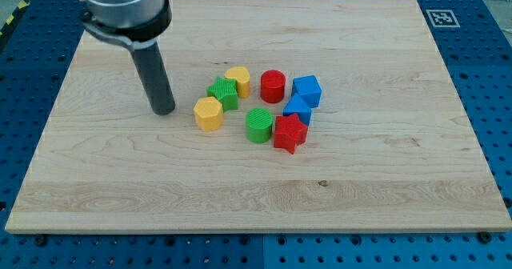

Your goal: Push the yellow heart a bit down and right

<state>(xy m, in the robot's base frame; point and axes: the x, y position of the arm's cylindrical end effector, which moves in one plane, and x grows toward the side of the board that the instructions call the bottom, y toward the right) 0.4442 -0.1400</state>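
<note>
The yellow heart (238, 80) sits near the board's middle, touching the green star (223, 93) at its lower left. My tip (163, 109) rests on the board to the left of the cluster, about a block's width left of the yellow hexagon (208, 114). The heart is up and to the right of my tip, with the green star and the yellow hexagon between.
A red cylinder (273, 86), a blue cube (306, 90), a second blue block (297, 109), a green cylinder (258, 125) and a red star (290, 133) lie right of the heart. The wooden board (120, 181) sits on a blue pegboard with a marker tag (440, 17).
</note>
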